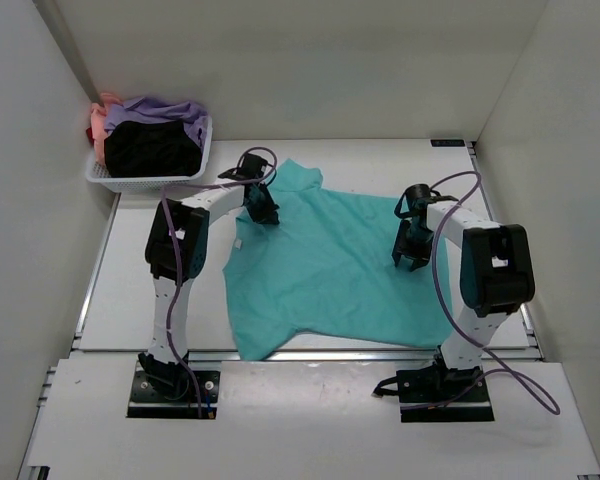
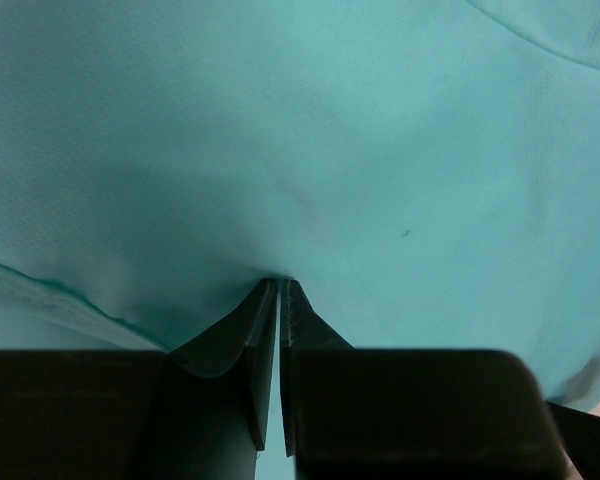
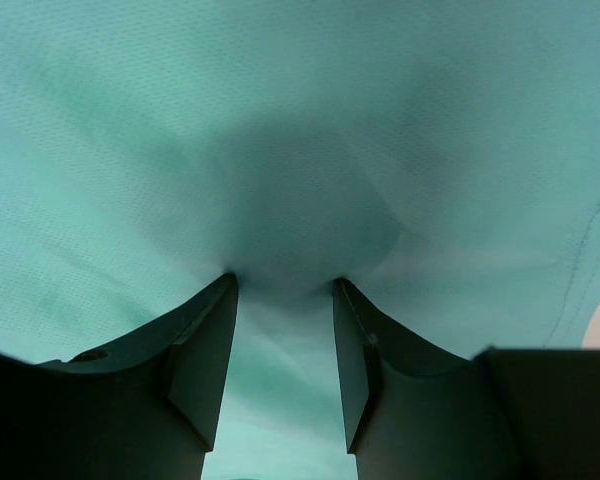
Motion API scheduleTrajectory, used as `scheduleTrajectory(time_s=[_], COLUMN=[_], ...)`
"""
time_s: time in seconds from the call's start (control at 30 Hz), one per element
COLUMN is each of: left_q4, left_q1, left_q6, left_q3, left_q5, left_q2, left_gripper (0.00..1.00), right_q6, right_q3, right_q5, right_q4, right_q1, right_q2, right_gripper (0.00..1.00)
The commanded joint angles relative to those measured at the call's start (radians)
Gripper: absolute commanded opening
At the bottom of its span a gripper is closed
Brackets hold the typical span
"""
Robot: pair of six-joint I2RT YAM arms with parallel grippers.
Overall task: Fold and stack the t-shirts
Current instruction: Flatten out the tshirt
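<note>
Left gripper (image 2: 280, 286): fingers closed, a nip of teal cloth pinched between the tips.
Right gripper (image 3: 285, 282): fingers apart, tips against the cloth, nothing clamped.
Teal shirt (image 1: 320, 265): spread over the middle of the table (image 1: 130, 295), rumpled, no fold visible. Left gripper at its 11 o'clock, right gripper at its 2 o'clock.
Basket (image 1: 145, 184), at the table's 10 o'clock: black shirt (image 1: 150, 148), lavender shirt (image 1: 165, 108) and pink shirt (image 1: 100, 125), heaped unfolded.
Judgement: early. No stack begun, and every shirt left to fold.
</note>
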Motion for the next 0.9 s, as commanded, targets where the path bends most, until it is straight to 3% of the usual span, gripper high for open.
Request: scheduleTrajectory(time_s=[0.0,0.17,0.37,0.53,0.6,0.7,0.87], left_q4=[-0.058,-0.132,-0.218,-0.316,-0.369,-0.377,-0.305], left_q1=[0.05,0.099,0.147,0.155,0.152,0.141,0.118], left_q6=[0.009,0.023,0.026,0.056,0.093,0.148,0.184], left_q3=[0.057,0.191,0.427,0.715,0.76,0.653,0.054], left_q5=[-0.08,-0.111,-0.135,-0.08,-0.06,-0.042,-0.048], left_q2=[0.032,0.118,0.239,0.316,0.284,0.12,-0.287], left_gripper=[0.18,0.18,0.2,0.32,0.34,0.37,0.36], right_q6=[0.006,-0.009,0.015,-0.025,-0.057,-0.094,-0.085], right_q3=[0.068,0.227,0.575,0.736,0.779,0.674,0.338], right_q5=[0.001,-0.001,-0.011,0.001,0.021,0.001,-0.019], right_q4=[0.059,0.068,-0.109,-0.144,-0.174,-0.133,-0.073], right_q1=[-0.012,-0.007,-0.013,-0.021,-0.027,-0.056,-0.101], right_q2=[0.084,0.2,0.335,0.37,0.353,0.238,-0.1], right_gripper=[0.4,0.41,0.42,0.42,0.43,0.45,0.46])
